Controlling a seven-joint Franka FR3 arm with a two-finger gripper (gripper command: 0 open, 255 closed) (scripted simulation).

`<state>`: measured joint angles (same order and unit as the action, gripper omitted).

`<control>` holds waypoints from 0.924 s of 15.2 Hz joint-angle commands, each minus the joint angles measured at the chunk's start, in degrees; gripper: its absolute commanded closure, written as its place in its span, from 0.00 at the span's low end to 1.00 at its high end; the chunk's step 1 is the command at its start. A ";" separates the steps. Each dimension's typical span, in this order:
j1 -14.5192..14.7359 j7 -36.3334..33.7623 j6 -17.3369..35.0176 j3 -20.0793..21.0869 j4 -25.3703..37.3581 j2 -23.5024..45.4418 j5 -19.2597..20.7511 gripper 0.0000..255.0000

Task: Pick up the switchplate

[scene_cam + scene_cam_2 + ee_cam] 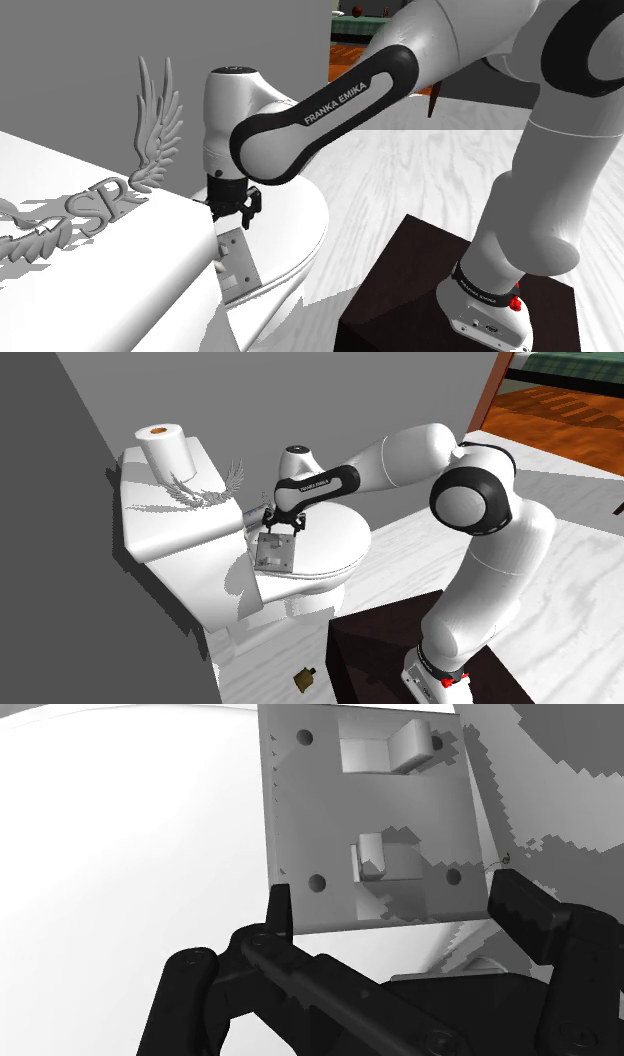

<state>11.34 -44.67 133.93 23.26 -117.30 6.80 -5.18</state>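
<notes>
This is a bathroom, with a grey wall behind a white toilet and a pale floor with a faint wood grain. The toilet's tank is the thing to steer by. On top of the tank stands a roll of paper, with a winged ornament bearing the letters SR just beside it. In front of the tank lies the closed lid.

The switchplate is a grey square with two toggles and four screw holes. It rests on the lid hard up against the tank's front.

The gripper hangs right over the plate's edge, close to the tank. Its two fingers stand wide apart, one at each near corner of the plate. Whether they press on it I cannot make out.

The white arm reaches in from the dark stand, well out from the tank. Far from the tank, a brown door frame gives onto a wooden floor.

The plate's far edge is cut off in the wrist view, and jagged shadows break up its face. In the shoulder view the arm covers much of the room. The tank runs off that picture's left edge. On the floor below the tank lies a small brass-coloured thing, too small to name.
</notes>
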 commanded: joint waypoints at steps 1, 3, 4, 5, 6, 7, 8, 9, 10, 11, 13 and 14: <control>0.29 -0.78 1.08 -0.04 1.04 1.74 0.78 0.00; 0.40 -0.86 2.50 -0.11 0.34 2.51 1.08 0.00; 0.45 -0.91 3.21 -0.14 0.01 2.91 1.24 0.00; 0.51 -0.96 3.92 -0.18 -0.32 3.32 1.41 0.00; 0.57 -1.02 4.63 -0.22 -0.63 3.74 1.59 0.00; 0.63 -1.09 5.33 -0.27 -0.92 4.17 1.77 0.00; 0.66 -1.13 5.74 -0.30 -1.09 4.43 1.88 0.00; 0.67 -1.12 5.74 -0.30 -1.09 4.43 1.88 0.00; 0.62 -1.03 5.81 -0.32 -1.20 4.39 1.83 1.00; 0.61 -1.03 5.79 -0.31 -1.23 4.33 1.80 1.00; 0.61 -1.02 5.80 -0.30 -1.27 4.30 1.79 1.00; 0.61 -1.02 5.79 -0.30 -1.26 4.31 1.79 1.00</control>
<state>11.96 -45.70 139.72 22.97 -118.53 11.09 -3.39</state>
